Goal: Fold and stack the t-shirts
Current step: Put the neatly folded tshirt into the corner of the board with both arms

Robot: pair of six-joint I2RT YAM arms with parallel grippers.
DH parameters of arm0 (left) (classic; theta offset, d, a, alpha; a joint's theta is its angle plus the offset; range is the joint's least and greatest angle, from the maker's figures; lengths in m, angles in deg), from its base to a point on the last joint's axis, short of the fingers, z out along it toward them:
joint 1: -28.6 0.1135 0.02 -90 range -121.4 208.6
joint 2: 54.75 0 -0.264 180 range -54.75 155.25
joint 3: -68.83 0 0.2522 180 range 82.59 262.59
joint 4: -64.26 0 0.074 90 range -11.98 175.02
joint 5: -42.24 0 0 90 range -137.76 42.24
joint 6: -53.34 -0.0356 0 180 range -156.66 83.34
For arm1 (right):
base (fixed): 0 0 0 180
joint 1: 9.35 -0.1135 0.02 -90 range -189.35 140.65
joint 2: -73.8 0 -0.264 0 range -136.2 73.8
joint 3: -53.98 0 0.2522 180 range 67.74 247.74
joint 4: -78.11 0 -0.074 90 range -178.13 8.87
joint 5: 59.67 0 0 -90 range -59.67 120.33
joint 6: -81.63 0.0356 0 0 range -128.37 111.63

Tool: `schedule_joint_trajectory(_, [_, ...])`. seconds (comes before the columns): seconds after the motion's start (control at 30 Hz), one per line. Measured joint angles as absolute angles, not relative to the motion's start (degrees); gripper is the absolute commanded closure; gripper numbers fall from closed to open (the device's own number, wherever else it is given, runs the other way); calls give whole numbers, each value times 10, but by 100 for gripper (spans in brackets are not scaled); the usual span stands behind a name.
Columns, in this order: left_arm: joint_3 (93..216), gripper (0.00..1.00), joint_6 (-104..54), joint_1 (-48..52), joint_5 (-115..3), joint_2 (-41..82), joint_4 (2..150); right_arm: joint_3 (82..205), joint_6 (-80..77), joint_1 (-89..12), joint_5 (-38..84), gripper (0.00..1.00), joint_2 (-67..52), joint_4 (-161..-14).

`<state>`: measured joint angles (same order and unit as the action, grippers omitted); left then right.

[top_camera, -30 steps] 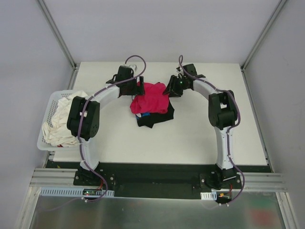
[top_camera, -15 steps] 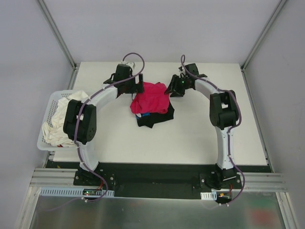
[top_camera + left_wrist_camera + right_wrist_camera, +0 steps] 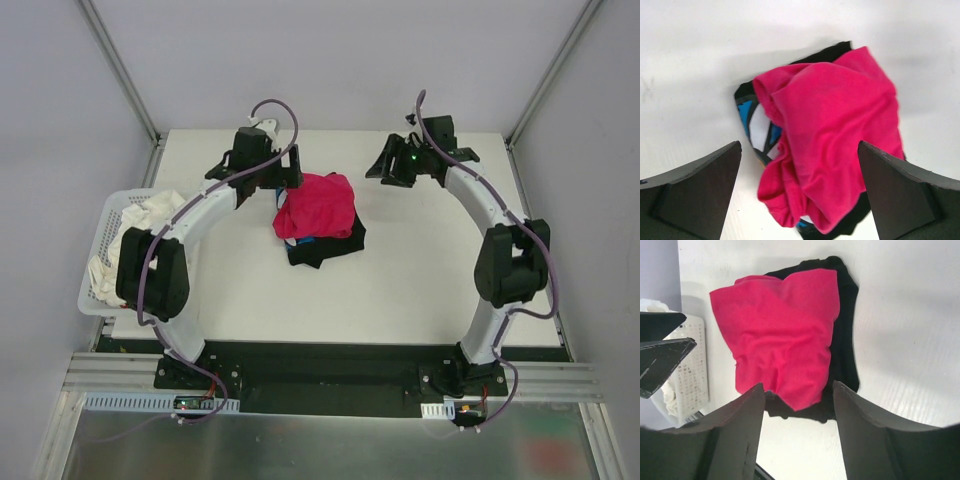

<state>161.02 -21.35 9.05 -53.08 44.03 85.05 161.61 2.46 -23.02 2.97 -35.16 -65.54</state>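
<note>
Top external: both arms reach over far half of table (image 3: 420, 280); L gripper (image 3: 288, 180) sits at far-L edge of the clothes pile, R gripper (image 3: 386, 166) off to the pile's R, clear of it.
L gripper state: fingers (image 3: 695, 195) spread wide, no cloth pinched; it hovers over the pile.
R gripper state: fingers (image 3: 867, 435) also spread apart, not touching cloth.
Pink t-shirt (image 3: 316, 205): under L gripper, showing between its fingers in L wrist view; to the L of R gripper in top view. Roughly folded, rumpled, edges uneven, one corner bunched up. Lies on top of the pile.
Black t-shirt (image 3: 325, 250): directly beneath pink t-shirt, touching it; sticks out on the side nearer the arm bases and on the side toward R gripper. Blue/white print peeks out at its edge in L wrist view.
Basket (image 3: 100, 240): well L of L gripper, at table's L edge, behind L arm's elbow.
White garments (image 3: 150, 215): heaped loose in basket, unfolded; can't tell how many.
</note>
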Motion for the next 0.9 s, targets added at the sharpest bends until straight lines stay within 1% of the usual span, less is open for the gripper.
schedule_joint_trajectory(0.03, [1610, 1, -214, 87, -535, 435, 850, 1597, 25, -228, 30, 60, -329, -660])
schedule_joint_trajectory(0.07, [1611, 1, -214, 82, -539, 429, 850, 1585, 23, -227, 30, 76, -315, -663])
schedule_joint_trajectory(0.1, [1612, 1, -215, 76, -546, 425, 851, 1567, 25, -226, 29, 87, -300, -672])
schedule_joint_trajectory(0.13, [1616, 1, -215, 71, -555, 424, 852, 1550, 26, -225, 29, 96, -290, -679])
schedule_joint_trajectory(0.17, [1622, 1, -215, 68, -567, 424, 852, 1535, 30, -225, 28, 99, -283, -686])
schedule_joint_trajectory(0.33, [1654, 1, -216, 61, -635, 438, 856, 1489, 36, -224, 24, 98, -280, -695])
schedule_joint_trajectory(0.47, [1685, 1, -218, 61, -673, 482, 855, 1476, 40, -223, 20, 96, -279, -703])
schedule_joint_trajectory(0.7, [1709, 2, -221, 61, -710, 579, 862, 1464, 40, -217, 13, 95, -278, -719])
schedule_joint_trajectory(0.9, [1721, 2, -222, 61, -714, 601, 865, 1458, 40, -203, 7, 95, -278, -726])
